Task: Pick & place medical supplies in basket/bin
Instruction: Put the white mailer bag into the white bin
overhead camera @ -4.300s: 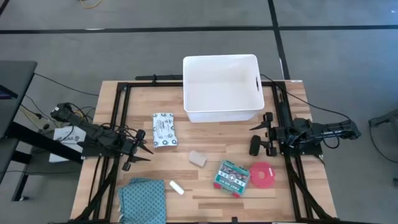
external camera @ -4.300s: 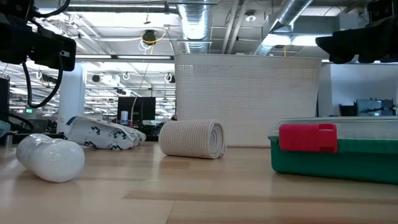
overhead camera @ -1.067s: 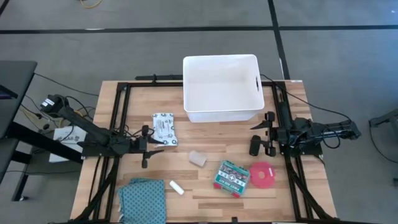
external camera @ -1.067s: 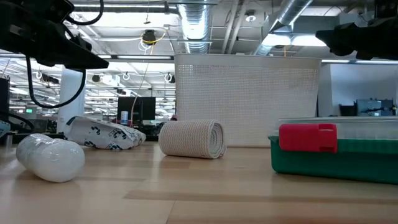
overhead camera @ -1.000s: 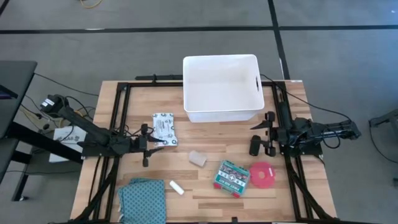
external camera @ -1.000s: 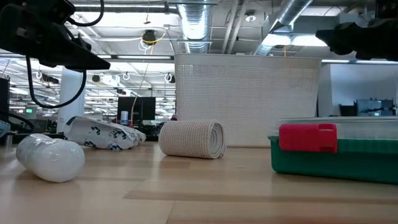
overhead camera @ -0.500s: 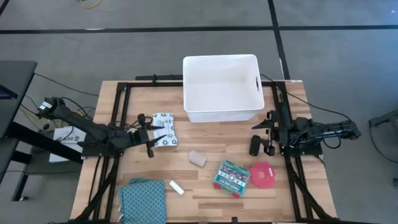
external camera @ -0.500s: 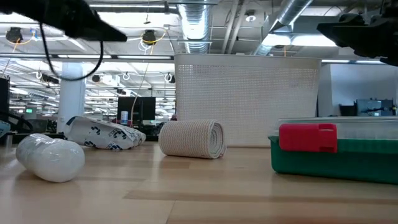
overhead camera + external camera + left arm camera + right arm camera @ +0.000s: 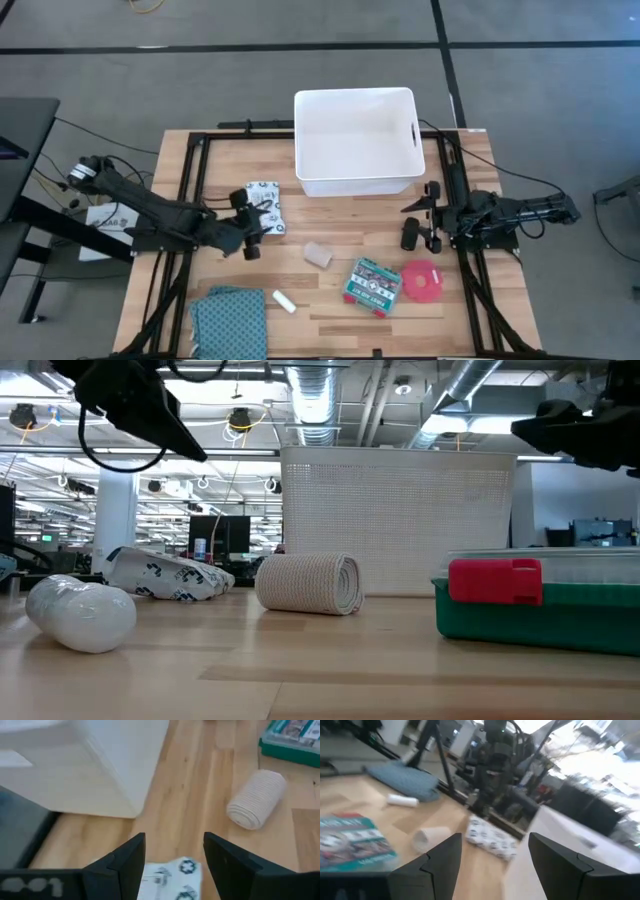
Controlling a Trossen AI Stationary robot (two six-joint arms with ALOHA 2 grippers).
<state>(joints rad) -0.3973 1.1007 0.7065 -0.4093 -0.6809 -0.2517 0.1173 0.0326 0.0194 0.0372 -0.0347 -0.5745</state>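
Note:
The white patterned packet (image 9: 265, 205) lies flat left of the white tub (image 9: 355, 140), which stands at the table's far edge. My left gripper (image 9: 250, 228) hovers open over the packet's near end. In the left wrist view the packet (image 9: 172, 877) shows between its two fingers (image 9: 130, 862), untouched. The beige roll (image 9: 318, 254), the green-and-red pack (image 9: 372, 283), the pink disc (image 9: 421, 281) and the small white roll (image 9: 284, 301) lie on the table's near half. My right gripper (image 9: 418, 215) waits open at the table's right side, right of the tub's near corner.
A folded teal cloth (image 9: 228, 318) lies at the table's near left corner. Black frame rails (image 9: 190, 180) run along both sides of the table. Bare wood lies between the packet and the beige roll. Something small and dark (image 9: 409, 236) shows beside my right gripper.
My left gripper has moved toward the table's right and far side, from beside the packet to above its near end, and has tipped its fingers downward. The packet and the other items have stayed where they were.

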